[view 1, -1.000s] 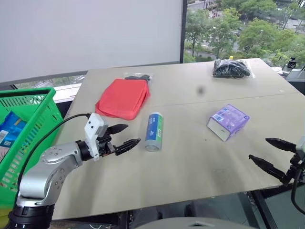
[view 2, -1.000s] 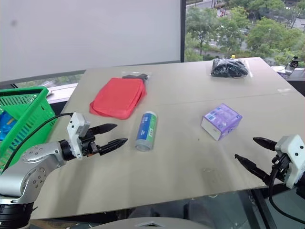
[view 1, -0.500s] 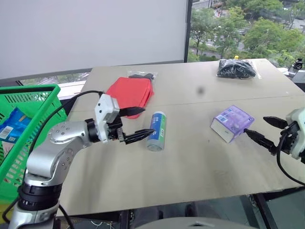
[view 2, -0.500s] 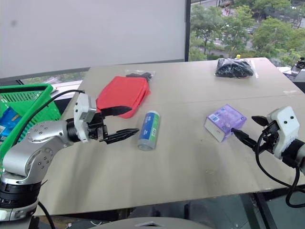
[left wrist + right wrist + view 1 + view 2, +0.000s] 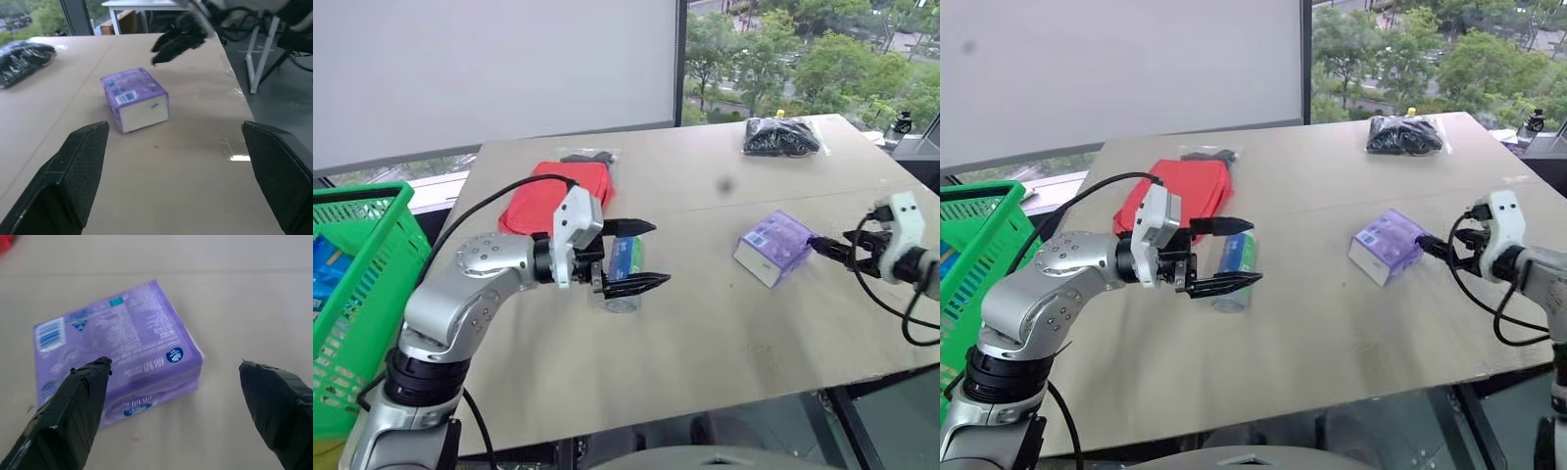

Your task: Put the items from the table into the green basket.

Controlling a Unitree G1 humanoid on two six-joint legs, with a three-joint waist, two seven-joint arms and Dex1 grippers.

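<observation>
The table [image 5: 705,333] carries five items; the purple box [image 5: 772,247] lies at about 3 o'clock from the table centre, the can [image 5: 625,262] at about 9 o'clock, on its side; the red pouch [image 5: 536,201] lies at 10 o'clock, overlapping one bag of black stuff [image 5: 583,157]; the second bag [image 5: 781,137] lies at 1 o'clock near the far edge; the green basket [image 5: 357,294] stands off the table's left edge. The left gripper [image 5: 641,257] is held above the can with fingers spread apart, empty; the right gripper [image 5: 824,247] is positioned just beside the purple box, fingers spread wide, nothing clamped.
</observation>
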